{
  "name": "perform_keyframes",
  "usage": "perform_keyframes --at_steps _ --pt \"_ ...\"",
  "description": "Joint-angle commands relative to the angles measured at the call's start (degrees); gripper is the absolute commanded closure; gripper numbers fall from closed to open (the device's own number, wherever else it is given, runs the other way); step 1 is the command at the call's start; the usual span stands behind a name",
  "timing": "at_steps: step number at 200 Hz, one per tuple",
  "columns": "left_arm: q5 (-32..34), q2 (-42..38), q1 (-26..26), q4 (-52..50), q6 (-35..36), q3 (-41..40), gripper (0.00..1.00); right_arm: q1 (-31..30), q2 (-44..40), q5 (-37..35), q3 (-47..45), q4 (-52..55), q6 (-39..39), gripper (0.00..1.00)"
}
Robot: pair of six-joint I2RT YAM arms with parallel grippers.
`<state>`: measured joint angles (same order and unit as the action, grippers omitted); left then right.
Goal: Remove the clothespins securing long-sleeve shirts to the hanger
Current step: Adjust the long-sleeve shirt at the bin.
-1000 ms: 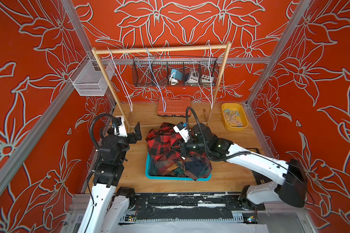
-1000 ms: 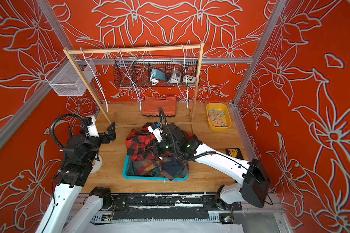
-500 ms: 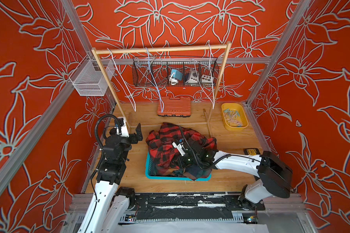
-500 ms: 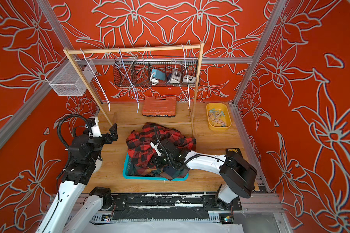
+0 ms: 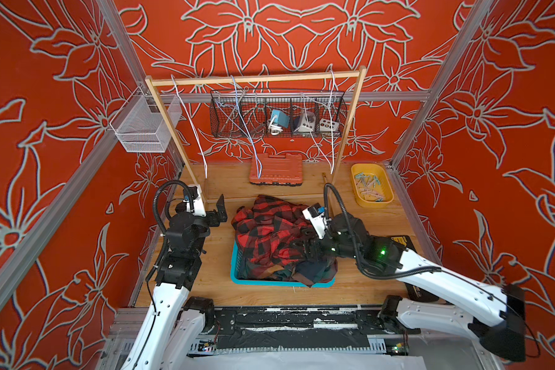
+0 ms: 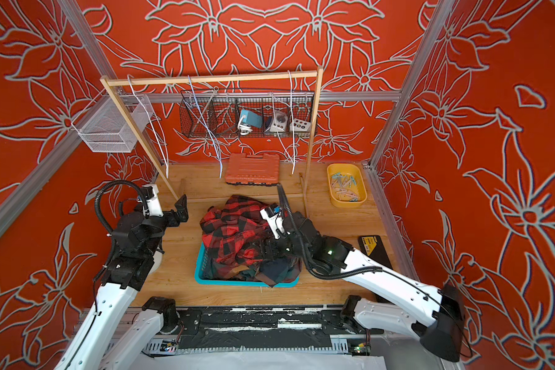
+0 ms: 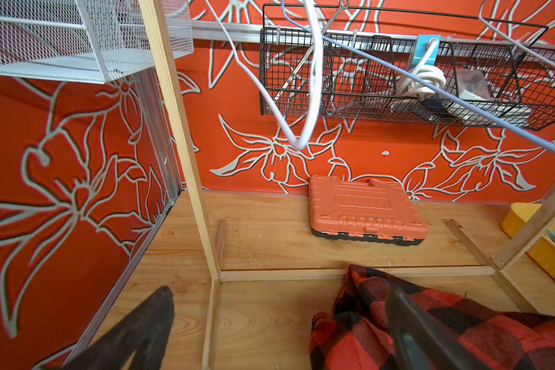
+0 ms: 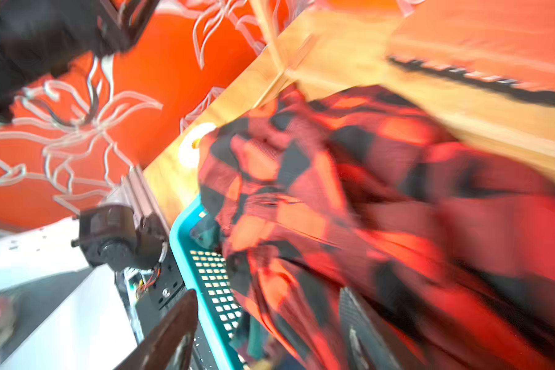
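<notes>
Red-and-black check uppermost on the heaped shirts (image 5: 269, 234) (image 6: 234, 234), darker plaid underneath, all crumpled in a teal basket (image 5: 236, 272) (image 6: 200, 272) at mid-table in both top views. Pastel clothespins (image 5: 369, 189) (image 6: 343, 189) gathered in a yellow tray (image 5: 354, 182) (image 6: 363, 185) at the far right corner, well apart from the cloth. Wire hangers (image 5: 199, 141) on the wooden rail (image 5: 253, 78), with an orange case (image 5: 276, 168) on the table below. Left gripper (image 5: 221, 211) (image 6: 180, 209) just left of the heap, not touching it. Right gripper (image 5: 302, 248) (image 6: 265, 248) low over the near right part of the heap, dark against the cloth and hard to make out there.

Left wrist view: 2 black fingers (image 7: 135, 333) spread wide, left gripper (image 7: 279, 290) empty, table planks between the tips. Edge of the red-and-black cloth (image 7: 478, 326) behind 1 finger. Orange case (image 7: 366, 211) and a corner of the yellow tray (image 7: 523, 224) beyond.

Right wrist view, blurred: 2 fingers (image 8: 170, 333) well parted, right gripper (image 8: 266, 293) directly over the red-and-black cloth (image 8: 366, 192) and the basket wall (image 8: 199, 272). No fold seen clamped between the jaws.
</notes>
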<state>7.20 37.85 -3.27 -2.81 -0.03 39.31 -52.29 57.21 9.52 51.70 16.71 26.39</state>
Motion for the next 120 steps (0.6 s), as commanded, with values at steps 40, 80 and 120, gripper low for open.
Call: perform_keyframes --at_steps 40,80,120 --pt "-0.5 -0.8 0.5 1.0 0.0 1.4 0.01 31.1 -12.7 18.1 -9.3 6.5 6.6 0.24" --pt "-0.4 -0.9 0.5 0.8 0.2 1.6 0.02 45.5 -11.9 31.9 -19.4 -6.0 14.3 0.19" --pt "-1.3 -0.6 0.5 0.7 -0.1 1.9 0.01 47.4 -8.7 35.2 -25.3 -11.7 15.9 0.17"
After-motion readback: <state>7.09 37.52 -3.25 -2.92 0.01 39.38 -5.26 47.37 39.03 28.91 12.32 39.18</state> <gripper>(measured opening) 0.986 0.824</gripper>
